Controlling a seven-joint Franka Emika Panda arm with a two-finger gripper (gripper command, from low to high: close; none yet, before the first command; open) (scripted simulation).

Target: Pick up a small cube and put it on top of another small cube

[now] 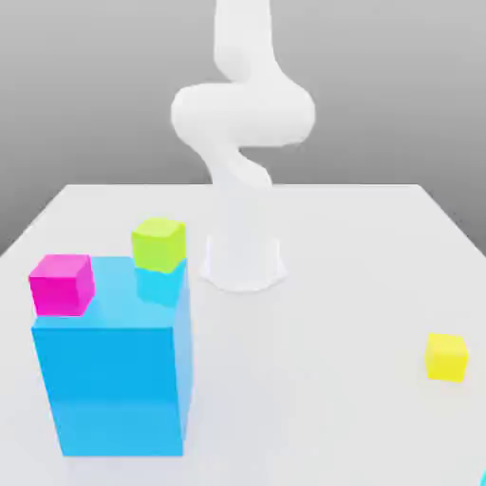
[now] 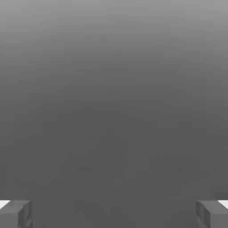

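- The gripper (image 2: 114, 216) has its two grey fingers (image 2: 15, 213) spread wide. In the hand view they sit at opposite edges, and only a plain grey gradient lies between them and beyond them.
- The small cube (image 1: 483, 477) is cyan-turquoise and lies on the table at the near right corner of the exterior view. The picture's edge cuts it, so just a sliver can be seen.
- It is not between the fingers and nothing is clamped on it. How far it lies from the fingers cannot be told.
- The yellow cube (image 1: 445, 357) rests on the table on the right, just beyond the small cube and apart from it.
- The table (image 1: 323, 399) is flat, white and glossy. It narrows toward the far side, where it ends against a bare grey backdrop.
- The white arm (image 1: 242, 123) rises from a round base in the far middle of the table. It bends through a thick elbow and leaves the top of the exterior view.
- The large sky-blue block (image 1: 114, 389) stands upright on the near left of the table, well apart from both small cubes on the right.
- The magenta cube (image 1: 62, 283) sits on the block's top at its left edge.
- The lime cube (image 1: 158, 244) sits at the far right corner of the block's top.
- A deeper turquoise patch lies directly beneath the lime cube's near face. Whether that is shade or a separate thing cannot be told.
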